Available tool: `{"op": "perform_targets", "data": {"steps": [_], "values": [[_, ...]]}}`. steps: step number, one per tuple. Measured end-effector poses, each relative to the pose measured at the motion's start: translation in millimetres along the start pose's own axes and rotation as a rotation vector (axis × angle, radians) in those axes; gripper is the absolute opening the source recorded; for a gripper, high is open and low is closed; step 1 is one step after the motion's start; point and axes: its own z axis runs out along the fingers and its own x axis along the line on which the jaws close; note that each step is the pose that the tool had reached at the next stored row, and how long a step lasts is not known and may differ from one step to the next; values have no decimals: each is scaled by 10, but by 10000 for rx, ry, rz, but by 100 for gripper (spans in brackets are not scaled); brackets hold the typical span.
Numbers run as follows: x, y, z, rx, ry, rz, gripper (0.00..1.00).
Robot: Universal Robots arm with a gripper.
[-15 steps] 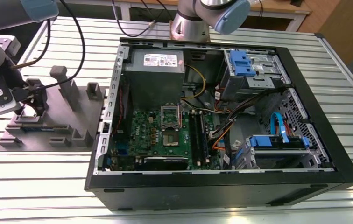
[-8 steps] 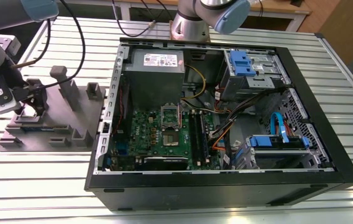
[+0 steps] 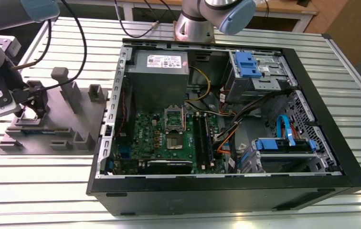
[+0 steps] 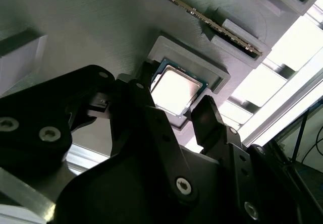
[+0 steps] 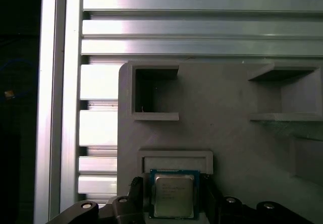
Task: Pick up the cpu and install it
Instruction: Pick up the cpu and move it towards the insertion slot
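The cpu (image 5: 173,194), a small square chip with a shiny metal top, lies flat in a shallow square nest of the grey fixture (image 5: 227,98); the second wrist view also has the cpu (image 4: 176,89) in that nest. My gripper (image 5: 173,199) is lowered over it, open, with one black finger (image 4: 143,90) on each side of the chip and close to its edges. In the exterior view my gripper (image 3: 31,110) hangs over the grey fixture (image 3: 72,121) at the exterior view's left. The open cpu socket (image 3: 174,139) shows on the green motherboard (image 3: 161,143).
The open black computer case (image 3: 231,186) lies on the slatted metal table (image 3: 180,217), to the exterior view's right of the fixture. The fixture has upright posts (image 3: 60,76) and pockets. A long thin memory stick (image 4: 202,18) rests in a fixture slot. Cables trail behind the arm.
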Motion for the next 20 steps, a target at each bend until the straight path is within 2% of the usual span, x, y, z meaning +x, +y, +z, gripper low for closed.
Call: {"op": "perform_targets", "data": {"steps": [10, 12, 13, 15, 20], "values": [[0, 0, 1, 0, 0, 0, 58], [0, 0, 1, 0, 0, 0, 56], [0, 0, 1, 1, 1, 0, 50], [0, 0, 1, 0, 0, 0, 47], [0, 0, 2, 0, 0, 0, 47]]}}
